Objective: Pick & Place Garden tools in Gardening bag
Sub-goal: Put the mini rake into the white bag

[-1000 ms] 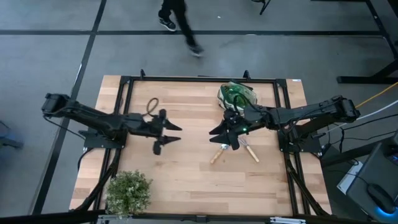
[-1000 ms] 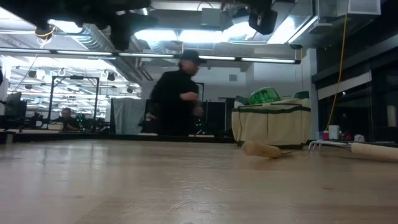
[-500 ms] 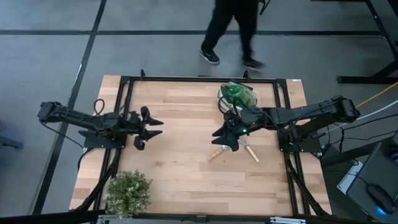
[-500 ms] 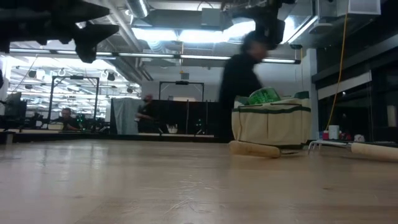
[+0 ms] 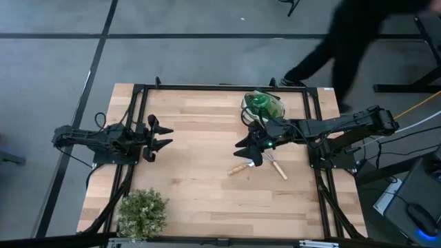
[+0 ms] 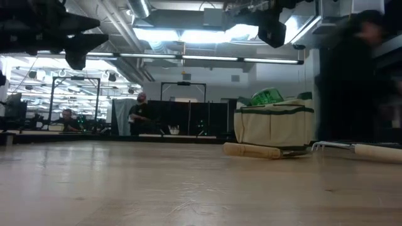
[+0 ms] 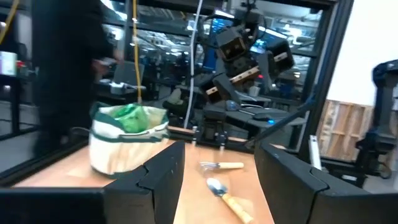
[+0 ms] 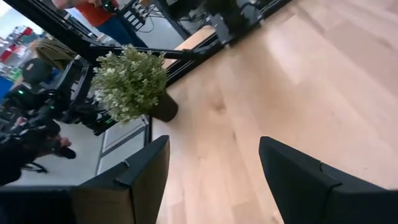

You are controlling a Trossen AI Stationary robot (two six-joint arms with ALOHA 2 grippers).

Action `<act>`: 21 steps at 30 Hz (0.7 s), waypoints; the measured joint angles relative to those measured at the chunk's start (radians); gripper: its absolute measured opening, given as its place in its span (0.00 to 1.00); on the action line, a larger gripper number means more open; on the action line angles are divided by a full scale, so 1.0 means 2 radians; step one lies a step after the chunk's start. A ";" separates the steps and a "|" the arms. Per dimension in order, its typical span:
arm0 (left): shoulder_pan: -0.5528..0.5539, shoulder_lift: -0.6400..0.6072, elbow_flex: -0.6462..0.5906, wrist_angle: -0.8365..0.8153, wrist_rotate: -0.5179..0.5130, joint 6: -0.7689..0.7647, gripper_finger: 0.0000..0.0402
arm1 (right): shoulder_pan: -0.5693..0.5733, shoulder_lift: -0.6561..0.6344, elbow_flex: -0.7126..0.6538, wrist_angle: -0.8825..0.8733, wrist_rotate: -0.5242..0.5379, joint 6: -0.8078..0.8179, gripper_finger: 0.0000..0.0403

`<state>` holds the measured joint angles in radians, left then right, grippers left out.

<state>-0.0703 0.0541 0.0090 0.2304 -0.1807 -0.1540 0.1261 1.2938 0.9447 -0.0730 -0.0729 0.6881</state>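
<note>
The gardening bag [image 5: 262, 105] stands at the table's far right with the green spray bottle [image 5: 265, 103] in its mouth. The bag also shows in the left wrist view [image 7: 127, 142]. The wooden-handled trowel [image 5: 240, 168] and the pronged rake [image 5: 277, 166] lie flat on the table just in front of the bag. My right gripper [image 5: 247, 153] hangs open and empty above the trowel, well clear of the table. My left gripper [image 5: 167, 136] is open and empty near the table's left edge. The pruning shears are not in view.
A bushy green plant [image 5: 142, 211] stands at the near left corner and also shows in the right wrist view [image 8: 130, 81]. Bare wood lies between the two arms. A person walks on the floor beyond the table's far right corner [image 5: 351, 34].
My left gripper has drawn back from the table's middle toward the left edge and stays open. The trowel has turned a little on the table, its handle end swinging toward the left. The person has walked from left to right behind the table.
</note>
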 joint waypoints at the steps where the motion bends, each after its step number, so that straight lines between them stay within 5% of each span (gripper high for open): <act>1: 0.008 -0.017 0.000 -0.020 0.005 0.000 0.47 | 0.000 0.000 0.000 0.000 0.004 -0.007 0.63; 16: 0.144 -0.027 0.000 -0.078 0.194 -0.013 0.47 | 0.000 0.000 0.000 -0.104 0.010 -0.050 0.63; 21: 0.174 -0.027 0.000 -0.092 0.148 -0.028 0.47 | 0.000 0.000 0.000 -0.181 0.007 -0.028 0.63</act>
<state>0.2785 -0.0002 0.0090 0.0457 0.1155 -0.2099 0.1261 1.2938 0.9447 -0.4341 -0.0590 0.6328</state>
